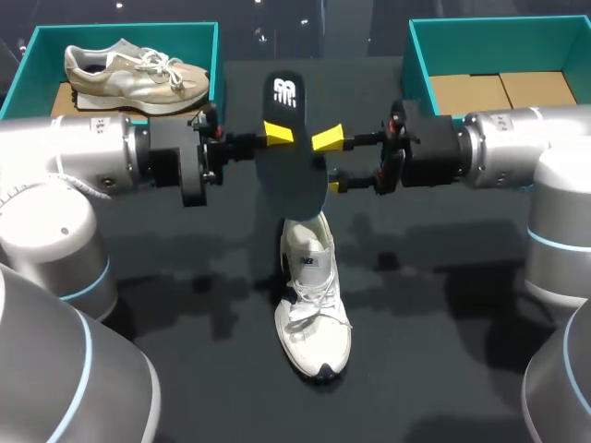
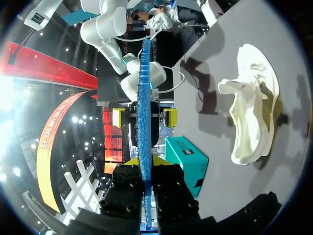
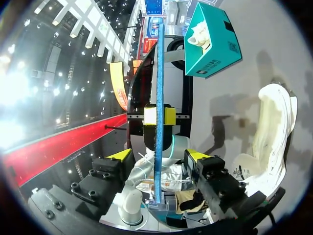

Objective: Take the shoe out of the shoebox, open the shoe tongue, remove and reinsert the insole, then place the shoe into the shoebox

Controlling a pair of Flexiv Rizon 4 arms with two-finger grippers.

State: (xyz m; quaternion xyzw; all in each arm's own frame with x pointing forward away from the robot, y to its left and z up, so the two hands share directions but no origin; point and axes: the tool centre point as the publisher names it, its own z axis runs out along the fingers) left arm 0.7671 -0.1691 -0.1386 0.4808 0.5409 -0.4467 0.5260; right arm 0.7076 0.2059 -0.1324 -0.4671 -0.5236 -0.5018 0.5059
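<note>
Left arm [image 1: 83, 152] level, left fingers [image 1: 277, 135] tight on the insole [image 1: 294, 180]; right arm [image 1: 517, 148] opposite, right fingers [image 1: 332, 162] wide apart around it.

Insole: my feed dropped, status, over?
Left tool shut on insole. Right tool open, fingers either side of it. White shoe on table below; nothing blocking.

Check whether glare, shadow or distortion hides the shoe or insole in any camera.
Head view: even light, white shoe sharp, dark insole blends into the black table. Left wrist view: fisheye warps the shoe; insole shows only as a thin blue edge. Right wrist view: same edge, shoe stretched; glare misses both.
</note>
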